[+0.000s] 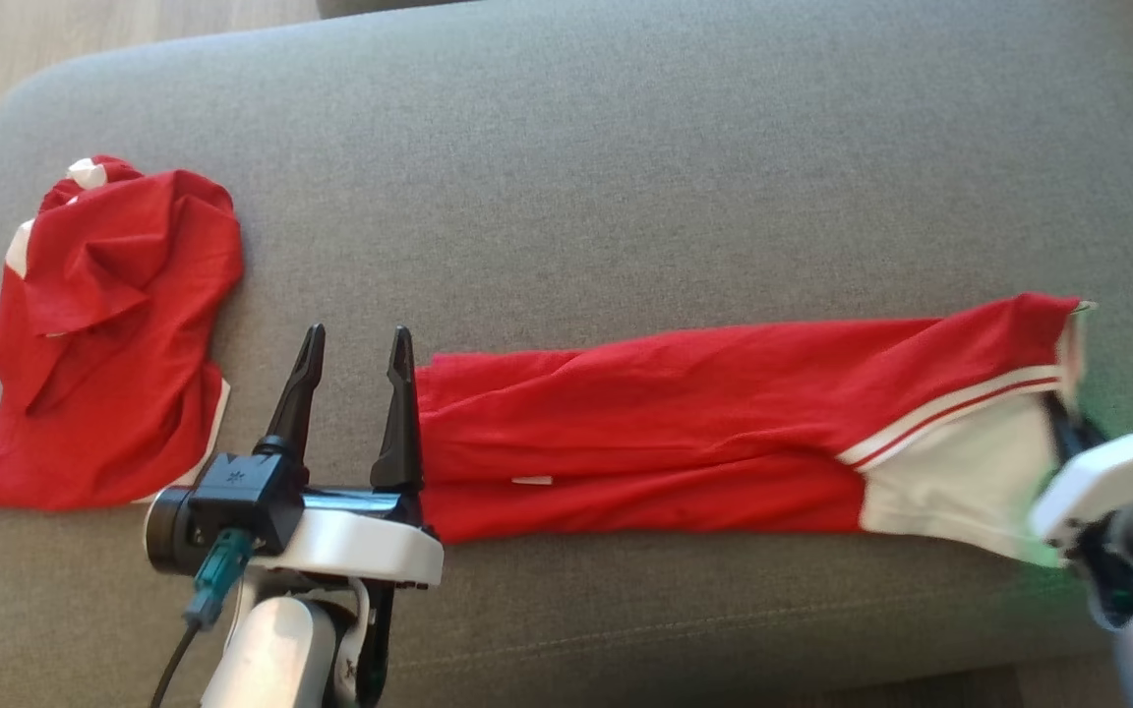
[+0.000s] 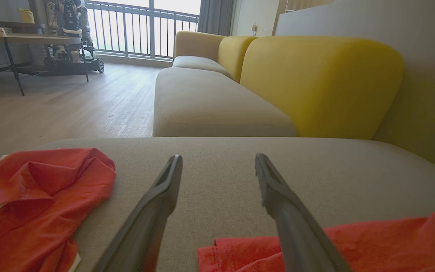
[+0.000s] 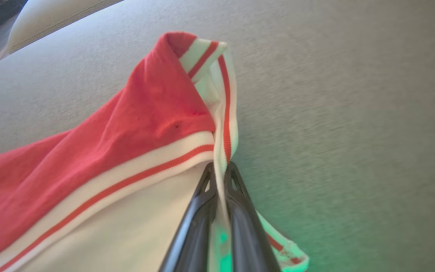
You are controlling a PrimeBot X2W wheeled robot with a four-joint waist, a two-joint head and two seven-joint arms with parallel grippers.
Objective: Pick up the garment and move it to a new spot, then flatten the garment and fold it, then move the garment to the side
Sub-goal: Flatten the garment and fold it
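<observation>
**A:** Head view first. Where is the garment lying?

**B:** The garment [image 1: 685, 433] is lying stretched out as a long red strip across the grey cushion [image 1: 626, 147], with its white end pointing to the robot's right. A crumpled red cloth [image 1: 104, 334] is sitting well apart from it, on the left.

**A:** And the claws?

**B:** The left claw [image 1: 358, 339] is hovering with its fingers spread, just beside the strip's red end. The right claw [image 1: 1058, 408] is showing as a blur at the white end.

**A:** What is the left wrist view showing?

**B:** The left claw [image 2: 217, 158] is gaping wide over bare cushion, gripping nothing. The crumpled red cloth [image 2: 32, 204] is lying at lower left and the garment's edge [image 2: 391, 241] at lower right. A yellow sofa [image 2: 315, 83] and a wooden floor [image 2: 70, 105] are showing beyond.

**A:** And the right wrist view?

**B:** The right claw [image 3: 219, 168] is pinching the garment's striped band [image 3: 227, 113], with its fingers pressed together on the fabric. The red corner above is standing up off the cushion. A green glow [image 3: 278, 211] is falling beside the fingers.
</observation>
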